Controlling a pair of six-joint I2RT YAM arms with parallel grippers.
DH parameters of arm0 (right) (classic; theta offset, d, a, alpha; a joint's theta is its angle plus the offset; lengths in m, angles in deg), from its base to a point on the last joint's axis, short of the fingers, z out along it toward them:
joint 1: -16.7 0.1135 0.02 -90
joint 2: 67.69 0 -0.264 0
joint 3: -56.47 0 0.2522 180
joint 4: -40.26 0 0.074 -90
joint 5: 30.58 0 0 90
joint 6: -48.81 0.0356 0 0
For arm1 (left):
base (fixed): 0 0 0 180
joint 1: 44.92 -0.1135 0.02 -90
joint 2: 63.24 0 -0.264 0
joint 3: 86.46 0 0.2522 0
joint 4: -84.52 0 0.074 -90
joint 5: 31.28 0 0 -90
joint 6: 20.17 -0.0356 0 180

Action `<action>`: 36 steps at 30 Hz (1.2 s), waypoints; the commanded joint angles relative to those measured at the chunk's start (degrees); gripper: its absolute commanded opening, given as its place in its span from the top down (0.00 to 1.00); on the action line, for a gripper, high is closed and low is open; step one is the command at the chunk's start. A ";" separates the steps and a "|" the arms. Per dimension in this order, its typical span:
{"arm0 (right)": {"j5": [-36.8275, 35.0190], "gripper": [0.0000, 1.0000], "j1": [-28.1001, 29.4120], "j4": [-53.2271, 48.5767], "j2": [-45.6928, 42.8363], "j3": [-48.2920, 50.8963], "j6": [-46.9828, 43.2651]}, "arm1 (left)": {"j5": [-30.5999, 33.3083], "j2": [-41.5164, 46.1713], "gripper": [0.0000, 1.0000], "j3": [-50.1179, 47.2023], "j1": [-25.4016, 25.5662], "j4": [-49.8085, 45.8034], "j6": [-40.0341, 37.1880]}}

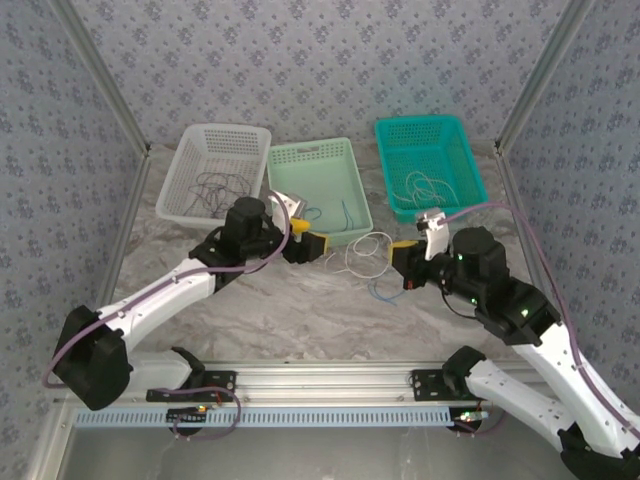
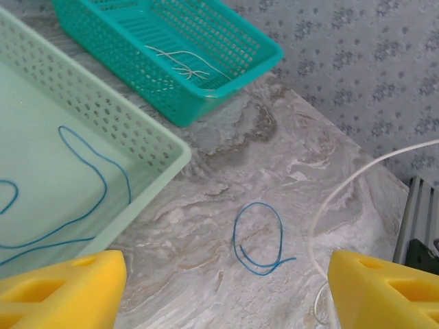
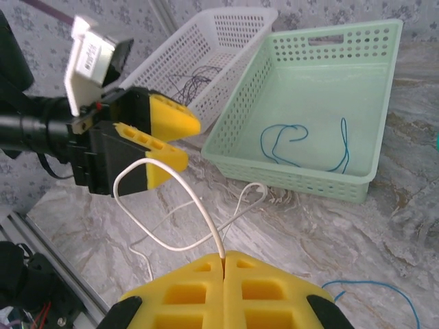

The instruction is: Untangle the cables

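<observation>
A white cable (image 3: 171, 179) loops over the marble table, and my right gripper (image 3: 224, 258) is shut on one end of it. The same white cable (image 1: 366, 254) lies between the two grippers in the top view, with my right gripper (image 1: 399, 250) at its right. A loose blue cable (image 2: 258, 237) curls on the table just ahead of my left gripper (image 2: 223, 291), which is open with nothing between its yellow fingers (image 2: 63, 286). My left gripper (image 1: 309, 238) hovers by the pale green basket's front edge. Dark cables (image 1: 215, 186) lie in the white basket.
Three baskets stand at the back: a white basket (image 1: 205, 140), a pale green basket (image 1: 312, 153) with blue cables (image 3: 285, 137) in it, and a teal basket (image 1: 420, 128) with white cables (image 2: 180, 60). Patterned walls close in the sides and back.
</observation>
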State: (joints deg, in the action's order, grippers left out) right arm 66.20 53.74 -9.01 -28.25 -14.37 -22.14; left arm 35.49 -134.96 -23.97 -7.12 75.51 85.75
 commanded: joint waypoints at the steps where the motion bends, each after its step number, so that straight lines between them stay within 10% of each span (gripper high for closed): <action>1: 1.76 1.00 -1.46 2.84 -0.57 -2.98 1.63 | -3.85 0.81 0.22 -0.63 0.39 4.56 2.60; 36: 1.67 1.00 -10.00 13.37 2.46 -6.12 9.24 | -3.83 -5.23 0.24 -7.88 9.16 24.28 13.49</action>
State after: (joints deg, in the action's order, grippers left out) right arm 67.21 44.67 1.81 -25.51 -17.93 -14.38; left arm 29.50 -140.21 -31.01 1.89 95.01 97.59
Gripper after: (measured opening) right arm 0.063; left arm 0.761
